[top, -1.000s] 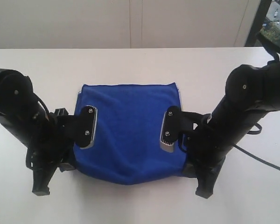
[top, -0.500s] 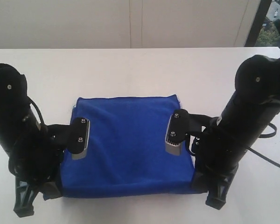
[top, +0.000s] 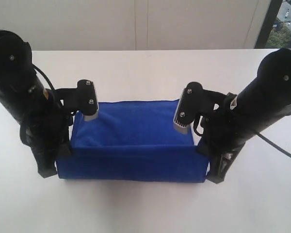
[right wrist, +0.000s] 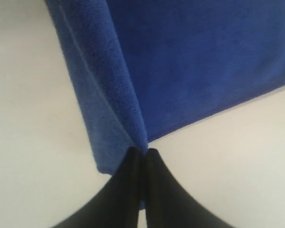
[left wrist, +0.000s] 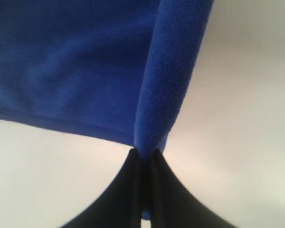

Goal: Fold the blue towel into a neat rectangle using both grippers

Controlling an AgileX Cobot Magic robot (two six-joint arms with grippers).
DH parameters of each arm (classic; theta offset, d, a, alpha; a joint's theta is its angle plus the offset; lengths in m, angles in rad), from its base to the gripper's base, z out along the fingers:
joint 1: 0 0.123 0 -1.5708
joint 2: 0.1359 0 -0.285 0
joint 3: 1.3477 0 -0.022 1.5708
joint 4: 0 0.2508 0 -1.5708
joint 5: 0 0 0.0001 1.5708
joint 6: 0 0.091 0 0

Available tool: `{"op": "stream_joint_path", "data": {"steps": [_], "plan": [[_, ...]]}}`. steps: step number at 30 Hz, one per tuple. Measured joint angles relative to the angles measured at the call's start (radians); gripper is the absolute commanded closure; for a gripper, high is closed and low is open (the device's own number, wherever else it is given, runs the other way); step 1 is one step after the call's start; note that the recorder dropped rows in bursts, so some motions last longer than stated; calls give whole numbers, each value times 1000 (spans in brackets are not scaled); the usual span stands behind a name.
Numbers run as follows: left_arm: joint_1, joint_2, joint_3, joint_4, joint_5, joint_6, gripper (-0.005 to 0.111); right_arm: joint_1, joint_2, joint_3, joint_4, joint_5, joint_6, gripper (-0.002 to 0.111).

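**Both end effectors pinched shut on the towel's near corners**

I have the left end effector [left wrist: 143,156], a pair of slim black fingers, closed tight on one corner of the deep royal-blue, rectangular microfibre towel [top: 136,138]. In its wrist view the fingers meet with only a pinch of folded blue pile between them, and the cloth fans out away from the tips. The right end effector [right wrist: 142,153], the same black two-fingered kind, is likewise clamped on the opposite corner, with a doubled edge of cloth running out from its tips.

In the exterior view the towel spans straight between the two end effectors, its held edge drawn taut from one to the other. A crease runs across the full width. Beyond it the cloth lies as a flat panel on the plain white counter [top: 145,68]. On the end-effector side a darker band drops from the held edge. I can't tell whether that edge touches the counter, though a soft shadow lies beneath it.

The black jointed left arm [top: 19,77] and right arm [top: 271,97] stand just outside the towel's two short sides.
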Motion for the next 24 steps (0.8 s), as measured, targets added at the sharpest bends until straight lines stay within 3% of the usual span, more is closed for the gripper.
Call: {"op": "stream_joint_path", "data": {"steps": [8, 14, 24], "plan": [[0, 4, -35, 97, -123, -98, 107, 0, 4, -10, -142, -203, 200, 108], [0, 8, -60, 262, -189, -239, 107, -2, 22, -16, -210, -311, 316, 108], [60, 10, -65, 290, -321, -286, 107, -44, 109, -115, -221, -366, 376, 108]]}}
